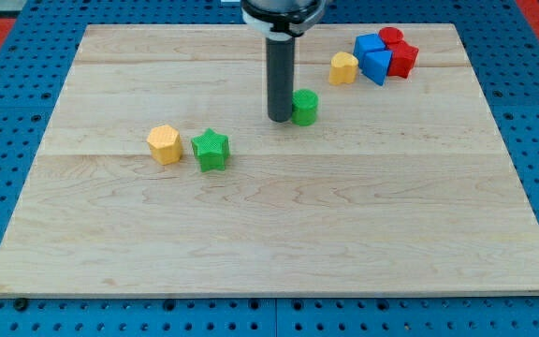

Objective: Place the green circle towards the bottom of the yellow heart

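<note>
Green circle: short round cylinder sitting upright – no long axis to read – its left edge partly hidden by my tip, touching.
Jaws: none showing, only a plain dark rod.
Yellow heart: lying up-right, apart; shape hard to make out.
Surface: pale wood grain.

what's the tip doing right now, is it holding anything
My tip: no pincer, holding nothing; it sits against the green circle's left side in the view.
</note>
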Controlling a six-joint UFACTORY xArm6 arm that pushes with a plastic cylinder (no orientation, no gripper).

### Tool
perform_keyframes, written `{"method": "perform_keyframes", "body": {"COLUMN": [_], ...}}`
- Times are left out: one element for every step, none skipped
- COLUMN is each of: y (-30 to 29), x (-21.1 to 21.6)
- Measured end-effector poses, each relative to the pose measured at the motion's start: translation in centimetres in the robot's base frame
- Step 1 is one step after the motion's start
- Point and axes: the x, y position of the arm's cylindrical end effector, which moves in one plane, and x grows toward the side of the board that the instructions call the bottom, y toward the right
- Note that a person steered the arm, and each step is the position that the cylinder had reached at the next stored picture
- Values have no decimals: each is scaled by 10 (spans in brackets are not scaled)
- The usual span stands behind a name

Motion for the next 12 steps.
{"method": "perform_keyframes", "body": {"y": [31, 47, 66, 81, 80, 35, 25, 58, 95, 96, 27, -100], "x": [1, 37, 17, -11, -16, 0, -3, -25, -37, -7, 68, 108]}}
